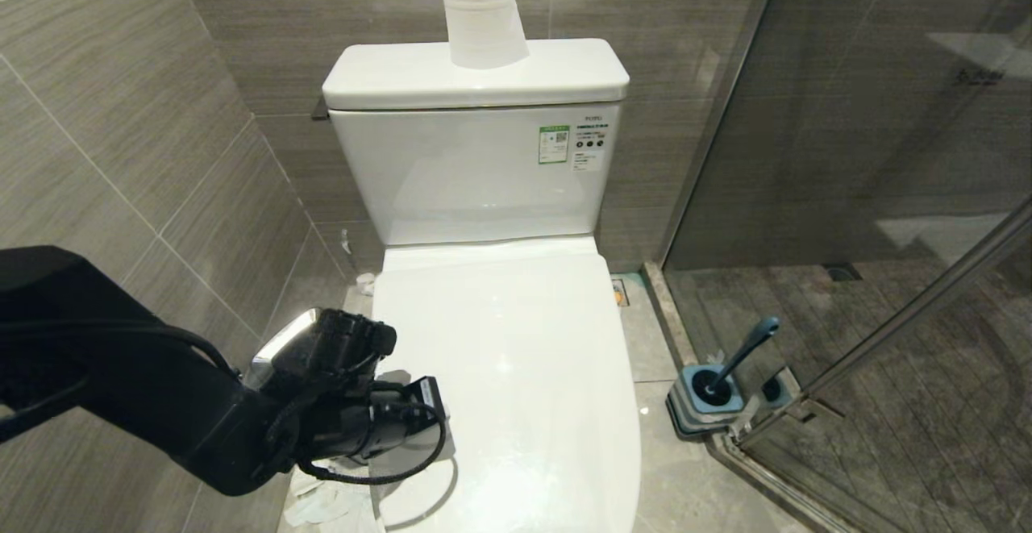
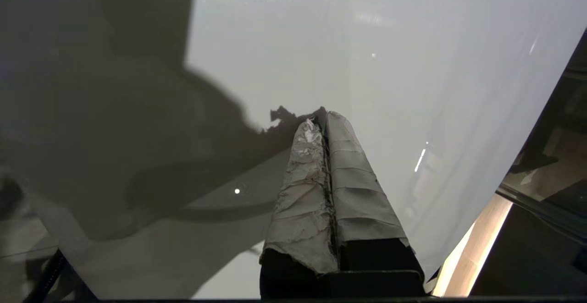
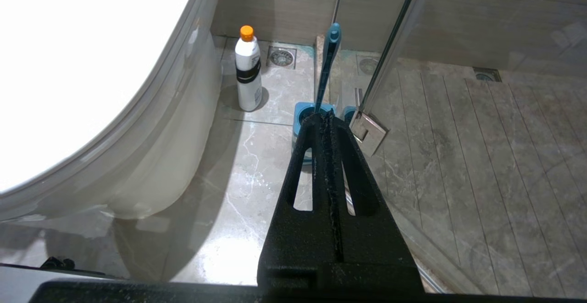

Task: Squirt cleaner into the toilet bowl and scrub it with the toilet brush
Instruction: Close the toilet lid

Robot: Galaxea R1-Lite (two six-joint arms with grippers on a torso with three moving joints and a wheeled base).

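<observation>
The toilet (image 1: 516, 339) has its lid down. The left gripper (image 2: 321, 124), fingers pressed together and empty, hovers close over the lid's left edge. The brush (image 1: 738, 360) stands in its holder (image 1: 705, 404) by the shower glass, right gripper (image 3: 328, 119) shut nearby
</observation>
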